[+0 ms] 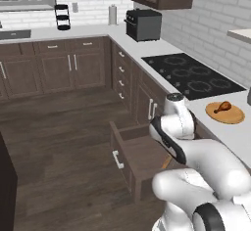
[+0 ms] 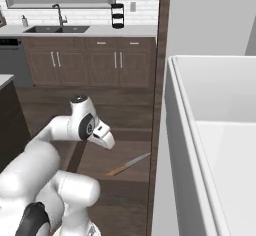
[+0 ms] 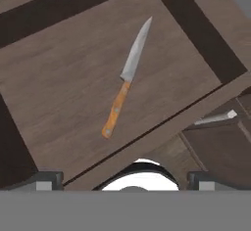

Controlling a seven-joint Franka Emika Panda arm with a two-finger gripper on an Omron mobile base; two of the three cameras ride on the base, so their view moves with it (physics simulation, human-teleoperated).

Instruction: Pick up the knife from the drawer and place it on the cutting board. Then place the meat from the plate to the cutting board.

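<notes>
Counter (image 1: 147, 49): your left base view has it running along the wall and turning the corner, pale top over dark-brown cabinet fronts.

Black cooktop (image 1: 193, 76) set into that counter, five burners.

Drawer (image 1: 142, 159): pulled out below the counter, just ahead of the arm, silver bar handle on its front. In the hand view you look straight down into it (image 3: 73, 78); flat wood floor, dark side walls framing it.

Black toaster oven (image 1: 143, 24) sits in the counter corner, well apart from the cooktop.

Plate (image 1: 233, 116): round tan disc on the counter just past the cooktop, near the right edge of that view.

Knife (image 3: 126, 78): lies flat on the drawer floor, apart from the walls, orange handle toward the camera, grey blade pointing away. You also catch it in the right base view (image 2: 128, 164), beside the arm's wrist.

Meat (image 1: 223, 107): small reddish drumstick resting on the plate.

Gripper (image 3: 125, 181): jaws spread fully wide, nothing between them, hovering above the drawer over the knife's handle end; fingertips (image 3: 46, 180) clear of it.
</notes>
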